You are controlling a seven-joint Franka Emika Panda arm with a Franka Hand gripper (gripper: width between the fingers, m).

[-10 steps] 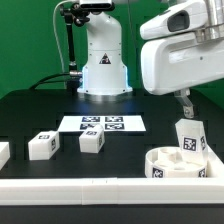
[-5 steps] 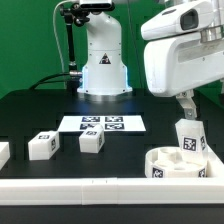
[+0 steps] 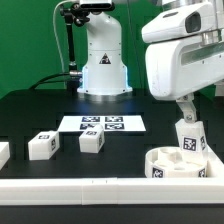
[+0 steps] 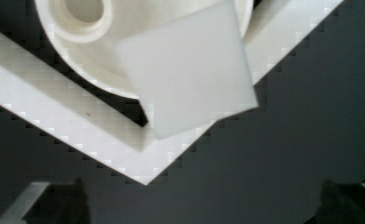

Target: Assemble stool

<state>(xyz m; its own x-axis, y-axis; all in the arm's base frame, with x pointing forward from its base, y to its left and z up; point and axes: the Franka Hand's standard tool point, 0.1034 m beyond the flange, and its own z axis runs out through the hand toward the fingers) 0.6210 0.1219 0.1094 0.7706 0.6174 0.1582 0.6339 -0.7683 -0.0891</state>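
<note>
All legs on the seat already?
No: one leg stands on the seat, but a second leg and a third leg sit loose on the table.

Bare table [image 3: 125, 150] between leg [image 3: 91, 142], seat [image 3: 200, 168] (rail [image 3: 80, 188] alongside)

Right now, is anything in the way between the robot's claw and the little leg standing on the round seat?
No, nothing visible. The open gripper hangs just above the upright leg on the seat, with only air between them.
</note>
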